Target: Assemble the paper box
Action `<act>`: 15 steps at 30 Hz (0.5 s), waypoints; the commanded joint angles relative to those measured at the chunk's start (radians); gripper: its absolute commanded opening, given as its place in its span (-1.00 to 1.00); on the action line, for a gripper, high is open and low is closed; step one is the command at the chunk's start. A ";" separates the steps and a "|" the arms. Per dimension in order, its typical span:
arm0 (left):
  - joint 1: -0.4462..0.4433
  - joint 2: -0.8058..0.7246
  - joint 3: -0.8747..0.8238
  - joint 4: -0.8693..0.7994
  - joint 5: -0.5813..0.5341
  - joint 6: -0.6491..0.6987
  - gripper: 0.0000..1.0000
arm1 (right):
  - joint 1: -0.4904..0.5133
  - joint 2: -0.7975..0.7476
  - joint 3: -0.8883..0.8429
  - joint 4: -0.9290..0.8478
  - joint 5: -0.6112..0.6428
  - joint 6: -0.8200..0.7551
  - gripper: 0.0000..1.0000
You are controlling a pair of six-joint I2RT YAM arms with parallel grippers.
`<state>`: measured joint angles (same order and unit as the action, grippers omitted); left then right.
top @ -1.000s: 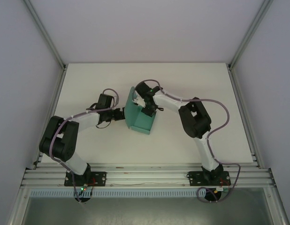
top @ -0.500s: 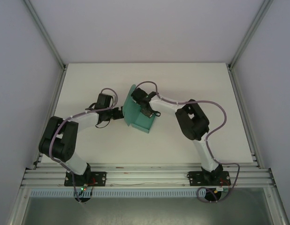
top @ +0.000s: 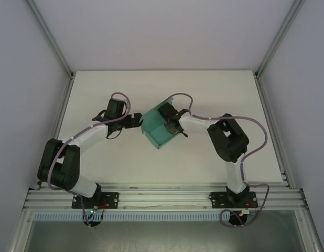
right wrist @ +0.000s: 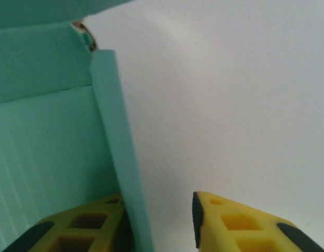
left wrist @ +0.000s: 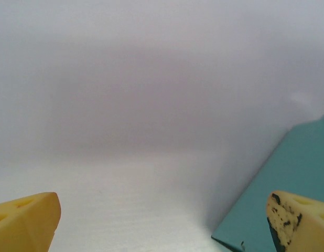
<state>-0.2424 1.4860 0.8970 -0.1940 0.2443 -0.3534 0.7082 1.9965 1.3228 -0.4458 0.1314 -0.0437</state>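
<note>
No legible txt or labels

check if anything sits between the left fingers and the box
Nothing visible does. The left fingers stand open right next to the box, whose teal wall comes up beside one of them. Bare table lies in the gap between the fingers.

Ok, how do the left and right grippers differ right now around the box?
The left gripper gapes wide with nothing between its jaws; the right gripper is open more narrowly, straddling a wall of the paper box. The left sits outside the box, beside its edge; the right has one jaw inside. Both are yellow-fingered and clamp nothing.
</note>
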 commanded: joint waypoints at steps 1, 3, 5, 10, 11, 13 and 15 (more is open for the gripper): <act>-0.005 -0.033 0.054 -0.097 -0.144 0.026 1.00 | 0.005 -0.043 -0.057 0.023 -0.082 0.146 -0.21; -0.005 -0.036 0.075 -0.129 -0.203 0.030 1.00 | 0.005 -0.095 -0.091 0.059 -0.086 0.192 -0.18; -0.005 -0.036 0.092 -0.161 -0.260 0.026 1.00 | 0.005 -0.145 -0.120 0.095 -0.099 0.214 0.05; -0.003 -0.039 0.123 -0.199 -0.326 0.030 1.00 | 0.005 -0.249 -0.173 0.181 -0.135 0.222 0.35; -0.004 -0.042 0.127 -0.203 -0.329 0.030 1.00 | 0.004 -0.263 -0.177 0.188 -0.140 0.213 0.38; -0.004 -0.054 0.130 -0.203 -0.325 0.036 1.00 | 0.002 -0.290 -0.184 0.190 -0.133 0.196 0.46; -0.003 -0.075 0.129 -0.200 -0.325 0.044 1.00 | -0.007 -0.321 -0.196 0.197 -0.139 0.169 0.53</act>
<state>-0.2424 1.4673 0.9962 -0.3565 -0.0349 -0.3344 0.7097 1.7203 1.1461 -0.2863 -0.0025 0.1429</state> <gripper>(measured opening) 0.998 0.749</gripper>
